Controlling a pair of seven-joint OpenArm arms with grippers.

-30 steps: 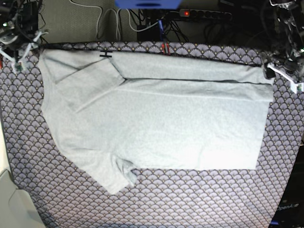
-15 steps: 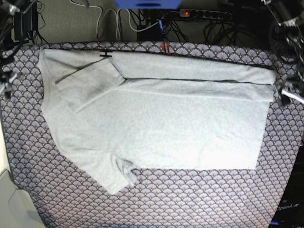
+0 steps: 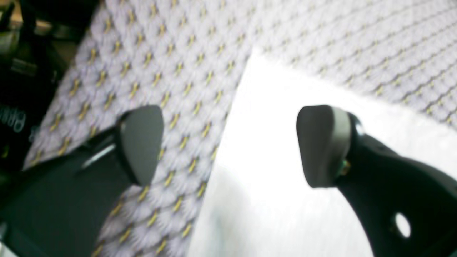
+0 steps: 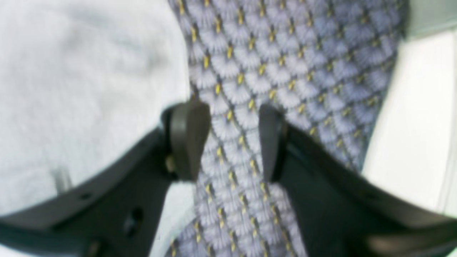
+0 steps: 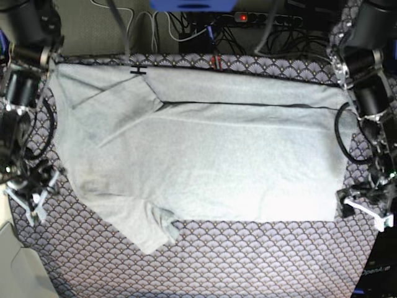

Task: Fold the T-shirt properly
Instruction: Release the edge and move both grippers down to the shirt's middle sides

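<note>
On my left wrist camera the left gripper [image 3: 228, 142] hangs with jaws spread wide and empty above a corner of the T-shirt [image 3: 285, 171] on the purple fan-patterned tablecloth [image 3: 160, 64]. On my right wrist camera the right gripper [image 4: 234, 139] is also parted and holds nothing, over bare cloth just beside the shirt's edge. In the base view I see the shirt [image 5: 211, 155] lying flat mid-table, top strip folded down, a gripper near each lower corner.

- One T-shirt [image 5: 205, 155], light grey, lies spread in front of me.
- One purple fan-patterned tablecloth [image 5: 248, 261] covers my surface.
- Two pincers are mine: left pincer [image 5: 366, 210] and right pincer [image 5: 30, 197].
- One power strip [image 5: 260, 18] sits behind, its red switch lit.
</note>
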